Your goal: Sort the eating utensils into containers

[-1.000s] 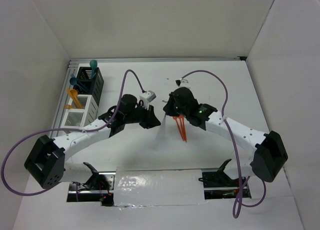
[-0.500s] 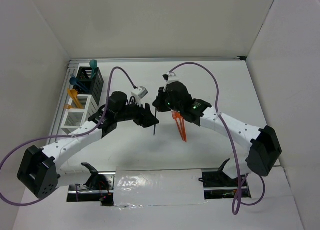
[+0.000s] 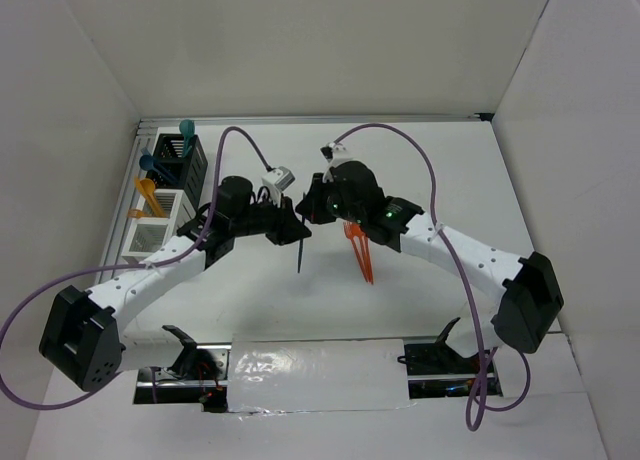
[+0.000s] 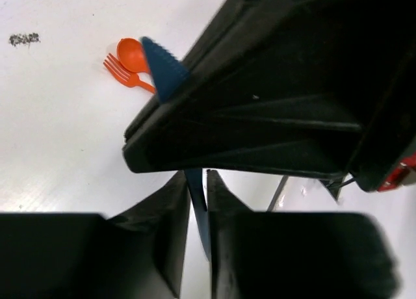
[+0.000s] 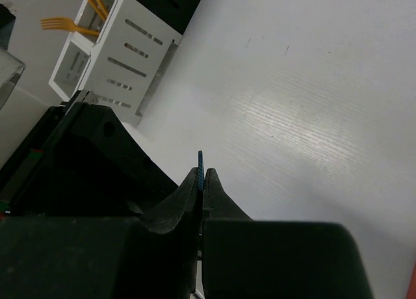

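Hangs in mid-air over the white table [image 3: 450, 160], between the two arms: a slim dark blue plastic knife [image 3: 302, 255]. Clenched by the right gripper [image 5: 202, 175], with only a thin blue edge poking past the tips. Flanked at the flat handle from both sides by the left gripper [image 4: 198, 182], still closing. Looks featherlight, stiff yet springy, smooth and likely slippery. Best pinched gently across the flat faces, mid-handle. Beyond, on the table, lie a glossy orange spoon [image 4: 129, 51] and an orange fork [image 4: 120, 70]. At far left stand a slotted black bin [image 3: 197, 175] and a white bin [image 3: 183, 212].
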Action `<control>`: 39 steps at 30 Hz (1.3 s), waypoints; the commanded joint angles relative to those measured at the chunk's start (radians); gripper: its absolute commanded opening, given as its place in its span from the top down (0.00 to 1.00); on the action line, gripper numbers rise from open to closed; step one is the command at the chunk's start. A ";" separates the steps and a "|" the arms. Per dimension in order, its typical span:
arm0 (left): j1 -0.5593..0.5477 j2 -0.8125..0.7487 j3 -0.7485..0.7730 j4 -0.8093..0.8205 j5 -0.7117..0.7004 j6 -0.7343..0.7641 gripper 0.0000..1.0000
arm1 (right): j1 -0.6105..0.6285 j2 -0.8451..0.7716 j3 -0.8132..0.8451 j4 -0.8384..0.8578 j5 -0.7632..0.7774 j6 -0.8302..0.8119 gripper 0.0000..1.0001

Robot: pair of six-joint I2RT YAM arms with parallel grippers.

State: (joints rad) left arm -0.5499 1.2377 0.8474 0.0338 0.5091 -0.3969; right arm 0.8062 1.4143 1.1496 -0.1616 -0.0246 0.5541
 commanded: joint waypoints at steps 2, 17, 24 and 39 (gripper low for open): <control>0.007 -0.009 0.012 0.098 0.023 -0.002 0.86 | 0.017 -0.026 0.056 0.045 -0.028 0.027 0.98; 0.337 -0.133 0.033 -0.003 -0.181 -0.102 0.96 | -0.390 -0.050 0.366 -0.415 -0.069 0.053 0.00; 0.672 -0.254 0.137 -0.262 -0.502 -0.115 0.93 | -0.503 -0.118 0.122 -0.325 -0.109 0.023 0.00; 0.967 -0.204 0.044 0.099 -0.336 0.010 0.88 | -0.519 -0.008 0.035 -0.257 -0.050 -0.056 0.00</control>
State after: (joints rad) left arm 0.4156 0.9874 0.8597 -0.0540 0.0547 -0.4408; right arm 0.2935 1.3769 1.2057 -0.4637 -0.0673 0.5236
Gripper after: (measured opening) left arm 0.199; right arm 0.998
